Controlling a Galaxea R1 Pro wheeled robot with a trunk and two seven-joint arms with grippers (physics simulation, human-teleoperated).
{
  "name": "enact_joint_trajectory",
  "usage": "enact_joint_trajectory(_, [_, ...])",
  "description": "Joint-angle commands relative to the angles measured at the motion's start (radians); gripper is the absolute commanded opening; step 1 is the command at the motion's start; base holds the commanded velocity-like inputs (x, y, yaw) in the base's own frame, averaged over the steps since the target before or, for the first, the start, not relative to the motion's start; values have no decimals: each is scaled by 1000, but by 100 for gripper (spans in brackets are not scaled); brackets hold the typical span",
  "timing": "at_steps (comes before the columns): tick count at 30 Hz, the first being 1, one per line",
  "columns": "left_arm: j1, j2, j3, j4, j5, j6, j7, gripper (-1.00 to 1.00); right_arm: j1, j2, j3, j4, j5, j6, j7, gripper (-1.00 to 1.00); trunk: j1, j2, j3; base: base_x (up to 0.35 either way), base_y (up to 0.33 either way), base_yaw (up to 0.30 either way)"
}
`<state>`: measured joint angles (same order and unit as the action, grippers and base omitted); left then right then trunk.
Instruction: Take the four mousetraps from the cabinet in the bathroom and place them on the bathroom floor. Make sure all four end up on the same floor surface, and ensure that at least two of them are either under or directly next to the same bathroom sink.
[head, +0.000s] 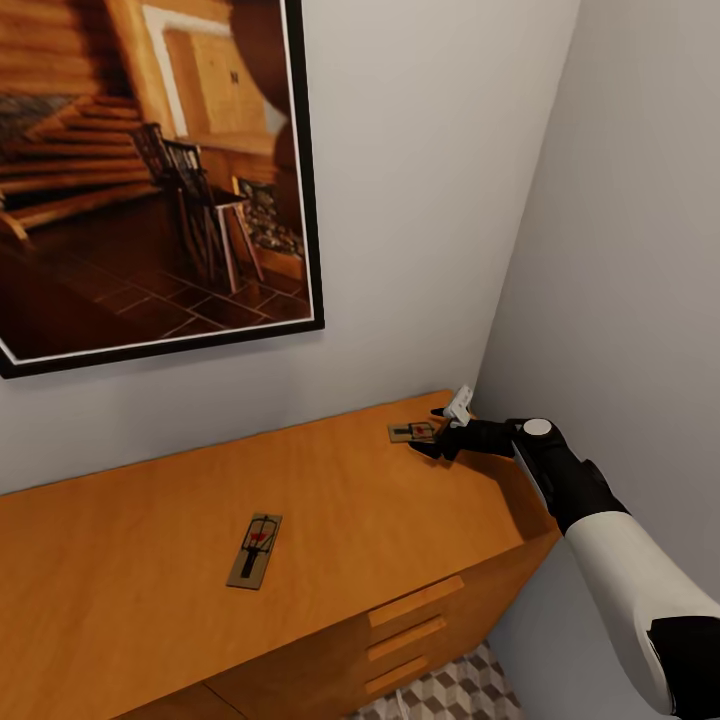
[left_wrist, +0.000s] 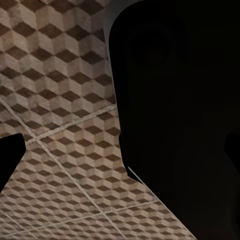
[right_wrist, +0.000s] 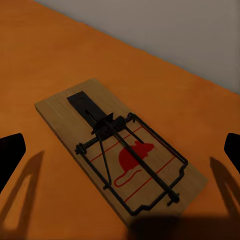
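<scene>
Right tool (head: 432, 432): open; in the right wrist view I see my two dark fingertips (right_wrist: 11, 155) wide apart, one on each side of a mousetrap, and nothing is between them yet.

Mousetrap at the tool (right_wrist: 120, 150): it lies flat on the top of the cabinet (head: 350, 500), near the far right corner by the walls. The red mouse mark and the wire bar face up.

Step in hand: I judge this as the reach to grasp this trap. To do it well, I should lower the tool until the fingertips are level with the thin board, keep the board centred between them, and close on the two long wooden edges, not on the wire.

Risk: the board is thin and flat on the bench, so the fingertips may slide over it or push it toward the wall.

Right arm: stretched forward and a little inward over the bench, wrist bent down toward the trap.

Second mousetrap (head: 255, 550): flat on the same top, well apart from the first, nearer the front edge.

Left tool: I cannot tell its state; its camera looks down on the bathroom floor (left_wrist: 55, 100) with the cube pattern.
</scene>
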<state>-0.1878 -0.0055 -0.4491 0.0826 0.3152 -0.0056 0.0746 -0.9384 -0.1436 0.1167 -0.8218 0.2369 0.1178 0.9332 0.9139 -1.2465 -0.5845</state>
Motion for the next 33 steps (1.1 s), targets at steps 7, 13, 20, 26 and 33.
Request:
enact_joint_trajectory(7, [-1, -1, -8, 2, 8, -1, 1, 100, 0, -1, 1, -2, 1, 8, 3, 100, 0, -1, -7, 0, 0, 0])
enact_joint_trajectory(13, [-1, -1, -8, 2, 8, -1, 1, 100, 0, -2, 1, -2, 1, 8, 3, 100, 0, -1, -12, 0, 0, 0])
enact_joint_trajectory(20, [-1, -1, -8, 1, 8, -1, 1, 100, 0, -2, 1, -2, 1, 8, 3, 100, 0, -1, -19, 0, 0, 0])
enact_joint_trajectory(26, [-1, -1, -8, 2, 8, -1, 1, 100, 0, -2, 1, -2, 1, 8, 3, 100, 0, -1, -24, 0, 0, 0])
enact_joint_trajectory(33, [-1, -1, -8, 2, 8, -1, 1, 100, 0, -2, 1, -2, 1, 8, 3, 100, 0, -1, -26, 0, 0, 0])
